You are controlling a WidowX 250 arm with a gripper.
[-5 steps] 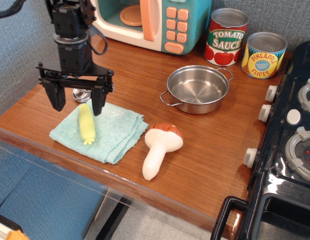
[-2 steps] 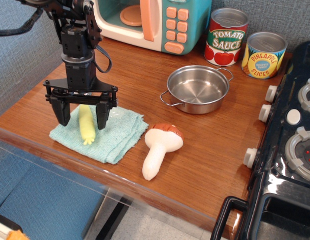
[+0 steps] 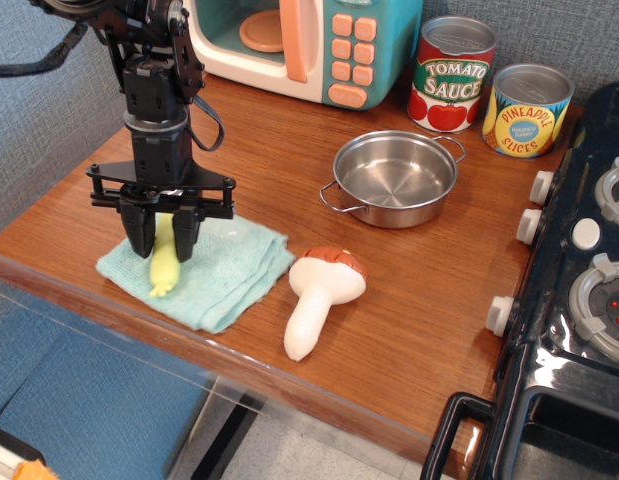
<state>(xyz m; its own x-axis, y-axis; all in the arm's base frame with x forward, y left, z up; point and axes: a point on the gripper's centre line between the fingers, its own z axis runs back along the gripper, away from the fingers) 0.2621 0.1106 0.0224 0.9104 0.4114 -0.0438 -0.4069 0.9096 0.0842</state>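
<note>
A small yellow toy corn cob [image 3: 164, 268] lies on a folded teal cloth [image 3: 224, 270] near the counter's front left. My black gripper [image 3: 162, 243] is down over it, its two fingers closed against the cob's upper end, with the lower tip sticking out below. A toy mushroom [image 3: 317, 295] with a brown cap lies just right of the cloth. The cob's top is hidden by the fingers.
A steel pot [image 3: 394, 177] sits mid-counter. At the back stand a teal toy microwave [image 3: 319, 40], a tomato sauce can [image 3: 451, 73] and a pineapple slices can [image 3: 527, 108]. A black toy stove [image 3: 579, 300] fills the right side. The counter's front edge [image 3: 239, 350] is close below the cloth.
The gripper has come down onto the cloth and its fingers have closed from wide apart onto the corn cob, which has tilted and shifted slightly left.
</note>
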